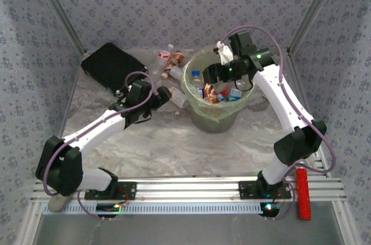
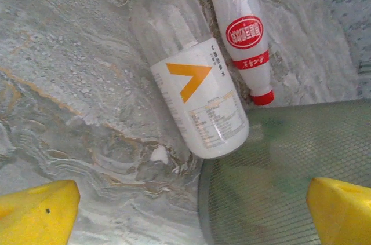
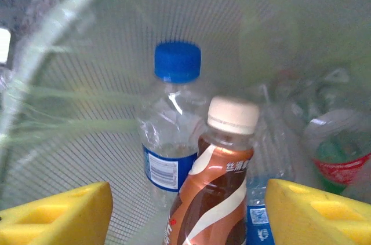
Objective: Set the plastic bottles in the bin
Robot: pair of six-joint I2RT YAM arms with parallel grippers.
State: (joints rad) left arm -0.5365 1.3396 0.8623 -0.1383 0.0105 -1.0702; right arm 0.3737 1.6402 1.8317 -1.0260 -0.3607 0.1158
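Brown bottle [image 3: 211,198] inside right claw [image 3: 186,215], perhaps loose

The right gripper [image 3: 186,216] reaches into the bin [image 3: 69,141], its two yellow fingers [image 3: 58,216] standing wide apart at the lower corners of the view. Between them rises a brown-labelled bottle [image 3: 217,198] with a cream cap and white swirls across its label. A gap shows on each side of it, narrower on the right, so neither finger touches it. Just behind it and to its left stands a clear bottle [image 3: 171,141] with a blue cap and a blue-and-white label, close against the pale green meshed wall. Further right is a blurred bottle [image 3: 339,164], seemingly with a red and green label. A blue label [image 3: 258,219] peeks out just right of the brown-labelled bottle.
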